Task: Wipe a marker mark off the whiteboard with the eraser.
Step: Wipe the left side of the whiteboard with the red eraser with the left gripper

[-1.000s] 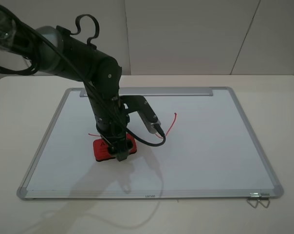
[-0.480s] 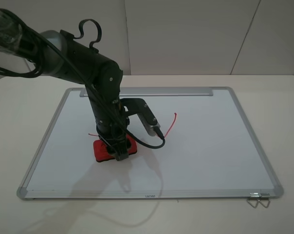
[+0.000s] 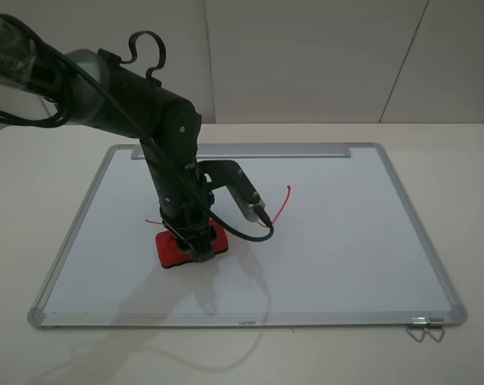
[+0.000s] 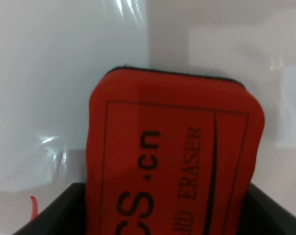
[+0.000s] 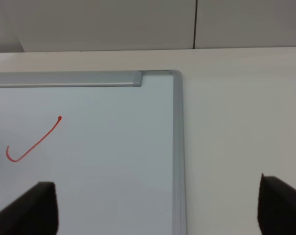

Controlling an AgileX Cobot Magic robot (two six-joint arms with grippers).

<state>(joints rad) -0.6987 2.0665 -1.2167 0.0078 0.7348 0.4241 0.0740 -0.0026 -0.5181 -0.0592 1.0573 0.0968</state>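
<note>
The red eraser (image 3: 187, 245) lies flat on the whiteboard (image 3: 346, 233), left of its middle, with my left gripper (image 3: 195, 244) shut on it from above. Up close, the eraser (image 4: 172, 161) shows dark lettering and a black felt edge, pressed on the white surface (image 4: 64, 73). Of the marker mark only a short red line (image 3: 152, 221) pokes out left of the arm, plus a small red bit (image 4: 33, 205) in the left wrist view; the rest is hidden. My right gripper (image 5: 158, 210) is open and held up, facing the board's right part, and is absent from the high view.
A red check-shaped stroke (image 3: 280, 205) (image 5: 35, 141) lies right of the left arm. The tray strip (image 3: 242, 151) runs along the far edge. A wire clip (image 3: 425, 327) sits at the near right corner. Pale table (image 3: 466, 200) surrounds the board.
My left gripper has closed on the eraser. Nothing else has moved.
</note>
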